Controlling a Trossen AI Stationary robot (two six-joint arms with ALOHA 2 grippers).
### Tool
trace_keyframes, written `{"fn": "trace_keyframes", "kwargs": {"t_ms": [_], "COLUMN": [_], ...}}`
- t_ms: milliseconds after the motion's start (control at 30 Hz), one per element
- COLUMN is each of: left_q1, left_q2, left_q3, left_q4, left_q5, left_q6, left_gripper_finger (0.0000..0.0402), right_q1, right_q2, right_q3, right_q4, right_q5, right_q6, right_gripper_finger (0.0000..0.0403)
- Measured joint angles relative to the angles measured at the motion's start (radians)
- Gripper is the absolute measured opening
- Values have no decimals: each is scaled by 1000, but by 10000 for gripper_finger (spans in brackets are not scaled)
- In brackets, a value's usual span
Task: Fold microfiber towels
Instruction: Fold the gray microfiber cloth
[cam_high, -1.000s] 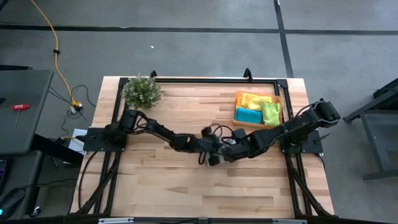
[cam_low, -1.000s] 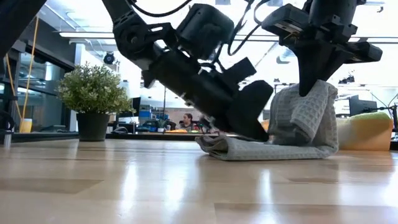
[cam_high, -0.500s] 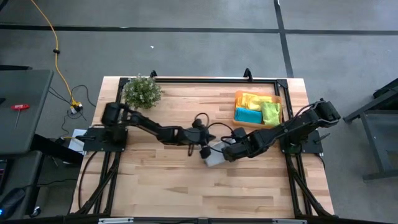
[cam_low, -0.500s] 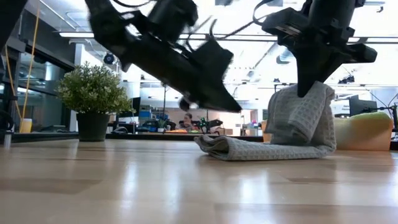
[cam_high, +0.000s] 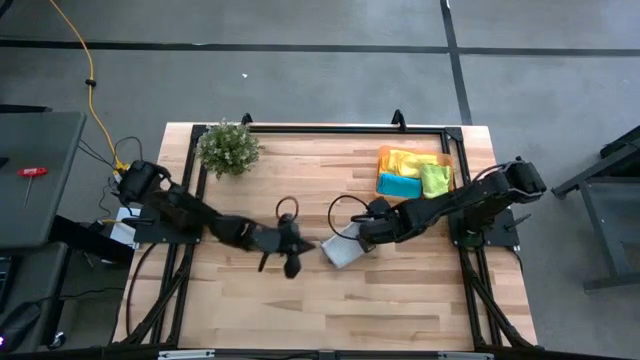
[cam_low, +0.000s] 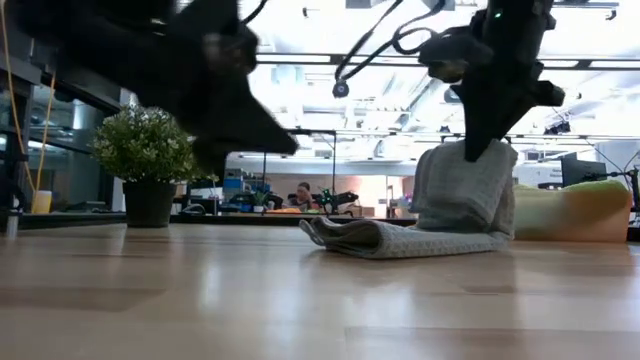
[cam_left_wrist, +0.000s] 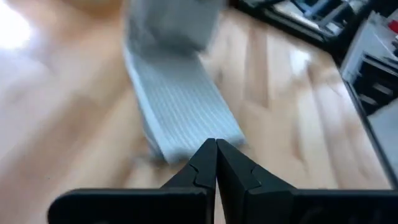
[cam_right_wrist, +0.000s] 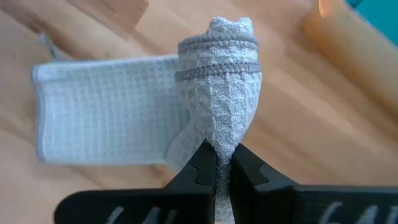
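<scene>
Now, step: folding the grey towel (cam_high: 342, 250); one end lies flat on the table (cam_high: 300, 300), the other is lifted.
Towel place: just in front of and left of the tray (cam_high: 383, 172), about mid-table.
Right gripper (cam_high: 364, 233): pressed together on a bunched corner of the grey towel, holding it up above the flat part.
Left gripper (cam_high: 292, 262): pressed together, holding nothing, left of the towel and apart from it.
Other towels: yellow (cam_high: 405, 161), teal (cam_high: 399, 185) and lime (cam_high: 436, 180), all in the tray.
Doing it well: I would carry the pinched end low across the flat part, line its edge with the far edge, and let go only once the cloth rests. Lifting too high would likely drag the whole towel along the wood.
Risk: with nothing pinning the flat end, the towel may slide rather than fold; the left gripper could press it down.
Right wrist view: shows the weave and hem, and the corner caught between the fingers (cam_right_wrist: 200, 163).
Low view: shows how high the raised end (cam_low: 465, 185) stands over the flat part, which the high view flattens.
High view: shows the tray's contents and the plant (cam_high: 228, 147) far left of the tray.
</scene>
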Motion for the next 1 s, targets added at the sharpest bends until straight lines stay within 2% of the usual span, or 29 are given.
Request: {"fn": "trace_keyframes", "kwargs": {"t_ms": [167, 333, 600, 1000], "left_q1": [-94, -123, -119, -121], "left_q2": [36, 54, 54, 54], "left_q3": [-5, 0, 1, 1], "left_q4": [9, 30, 31, 27], "left_q5": [-89, -142, -85, -79], "left_q6": [-84, -168, -169, -188], "left_gripper_finger": [0, 0, 0, 0], "right_q1": [-26, -41, -40, -37], "right_q2": [0, 11, 83, 84], "right_q3": [0, 0, 1, 2], "right_q4": [-9, -7, 34, 116], "right_q5": [22, 45, 58, 77], "right_q6": [-64, -101, -203, -233], "right_gripper_finger": [0, 0, 0, 0]}}
